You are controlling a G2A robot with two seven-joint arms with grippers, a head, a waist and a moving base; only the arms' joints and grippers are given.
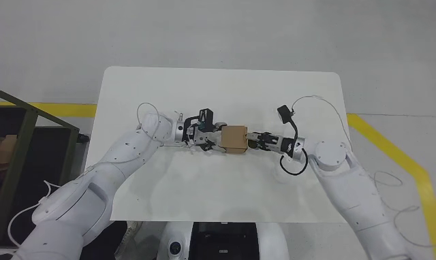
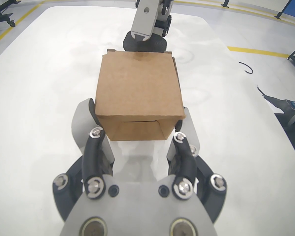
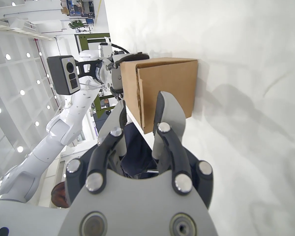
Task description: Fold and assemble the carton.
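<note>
A brown carton [image 1: 234, 139] is held above the white worktop [image 1: 272, 90]. The left tool [image 2: 137, 110] clasps its open end by both sides; the right tool [image 3: 143, 99], mostly closed, straddles the far end's top edge.

— What does the carton [image 2: 137, 87] look like?
— Plain brown cardboard, squared up into a box. One end faces sideways and gapes open, its flaps angled inward.
— And where?
— Above the table [image 1: 170, 90], near its middle.

Ends blocked, sides open
The left gripper [image 2: 137, 112] and right gripper [image 3: 140, 104] closed off the carton's [image 1: 234, 139] ends; passage lay along both sides.
</note>
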